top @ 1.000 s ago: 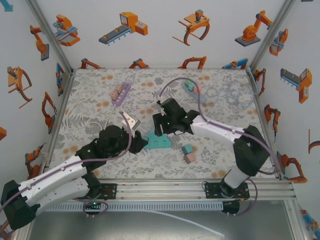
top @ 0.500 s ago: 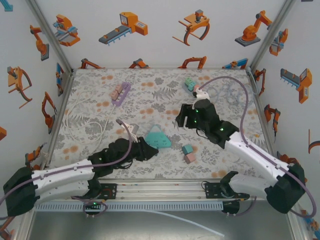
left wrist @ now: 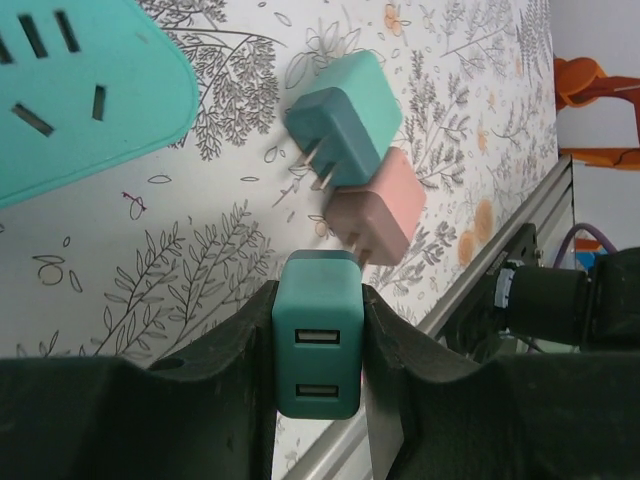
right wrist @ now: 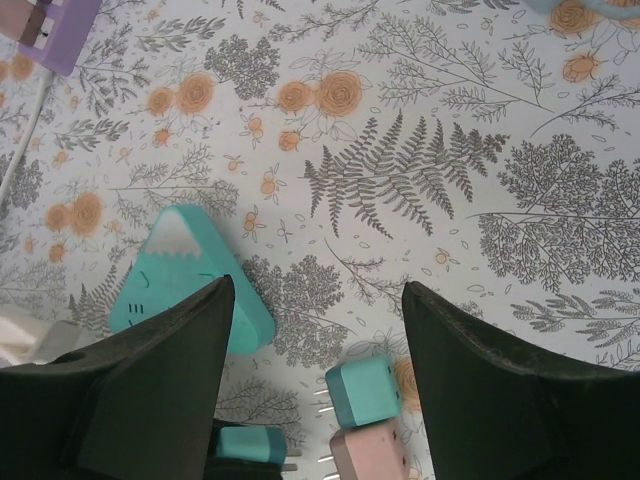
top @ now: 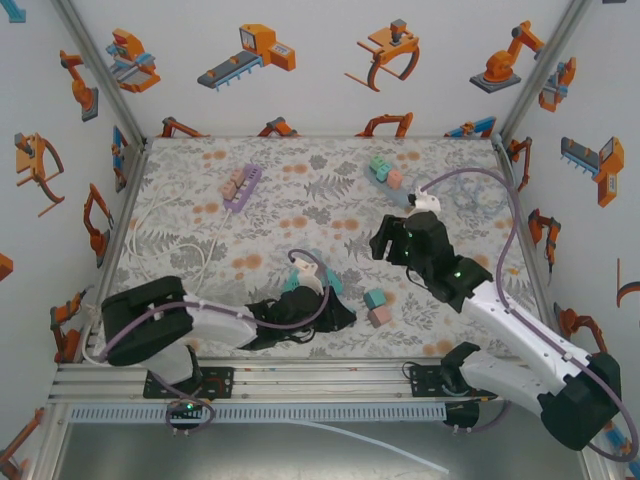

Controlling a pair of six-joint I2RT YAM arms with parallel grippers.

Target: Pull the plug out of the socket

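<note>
Already the main job looks done: my left end effector [left wrist: 318, 295] is clamped on the teal plug [left wrist: 318, 350], one finger on each side of its body, and the plug is clear of the teal socket [left wrist: 70, 90], which lies in the upper left of the left wrist view with the slots I can see unfilled. I hold the plug at the bottom centre of that view, just short of a loose teal plug [left wrist: 345, 115] and a pink plug [left wrist: 378, 210] that lie touching each other on the surface [top: 200, 230]. What is left, I judge, is only to put this one down beside them (the purple strip [top: 242, 186] at the upper left of the top view does seem to carry plugs, but I cannot tell if it is mine to clear). My right end effector [right wrist: 318, 283] hangs above the surface with its jaws well apart and nothing between them.

A second ago my right end effector was over the socket at the centre of the top view; it has since drawn back toward the upper right, and my left arm has swung from the left side to the lower centre, carrying the plug there
</note>
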